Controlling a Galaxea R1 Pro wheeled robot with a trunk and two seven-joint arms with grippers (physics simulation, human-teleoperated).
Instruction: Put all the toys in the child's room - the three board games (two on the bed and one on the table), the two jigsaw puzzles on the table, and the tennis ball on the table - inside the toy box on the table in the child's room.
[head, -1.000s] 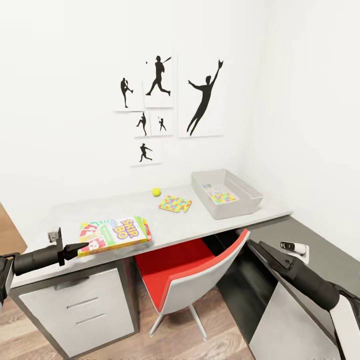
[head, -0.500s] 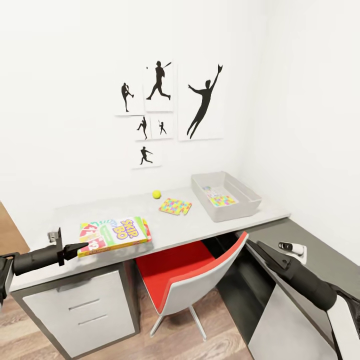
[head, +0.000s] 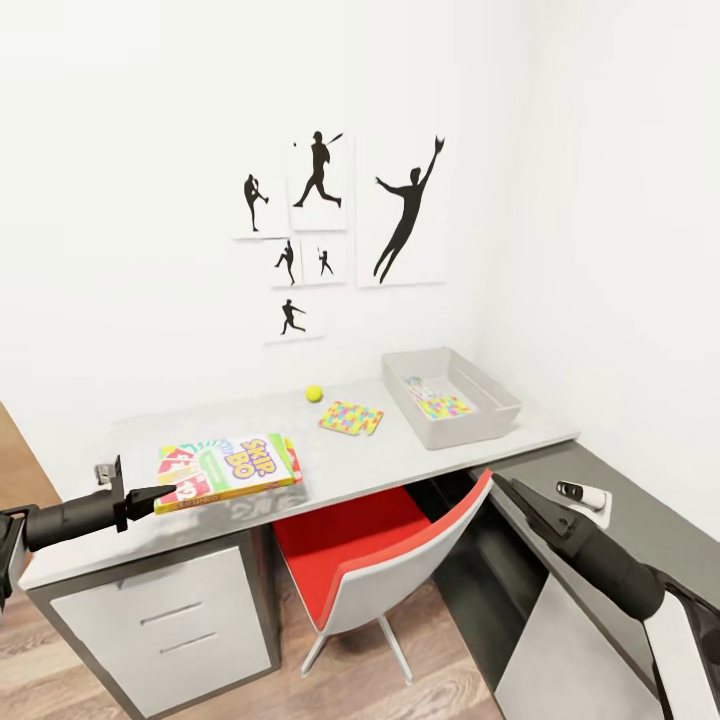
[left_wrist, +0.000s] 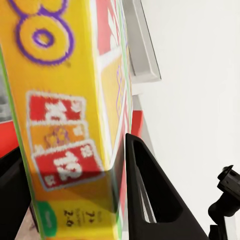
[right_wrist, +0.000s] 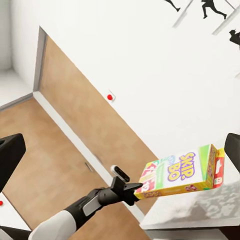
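The orange-red and green printed "Skip-Bo" board game box (head: 229, 467) is gripped at its near-left corner by the black left gripper (head: 168, 491), fingers clamped on the box's edge; in the left wrist view the box (left_wrist: 65, 115) is seen pinched against a black finger (left_wrist: 152, 195). In the head view the box is held flat just over the left part of the long white-topped desk (head: 400, 455), at about 8 o'clock from the scene's middle. In the right wrist view the same box (right_wrist: 181, 172) is seen at the end of the left gripper (right_wrist: 134, 192), over the desk corner.

The small yellow-green tennis ball (head: 314, 394) is seen on the desk top near the wall, at 10 o'clock of the thin pastel mosaic jigsaw puzzle slab (head: 351, 417), which lies flat just beside it. The shallow light-grey toy box (head: 450, 396) is placed on the desk's right end, at 3 o'clock of that slab, apart from it. A second mosaic puzzle slab (head: 437, 401) is seen inside the bin.

The black right gripper (head: 503, 487) is held low at 5 o'clock, over the dark-grey-topped cabinet, to the right of the red-and-white chair (head: 380, 555); nothing is seen between its fingers, and whether they are parted cannot be told. Black silhouette sports pictures (head: 340, 225) are hung on the white wall at 12 o'clock.
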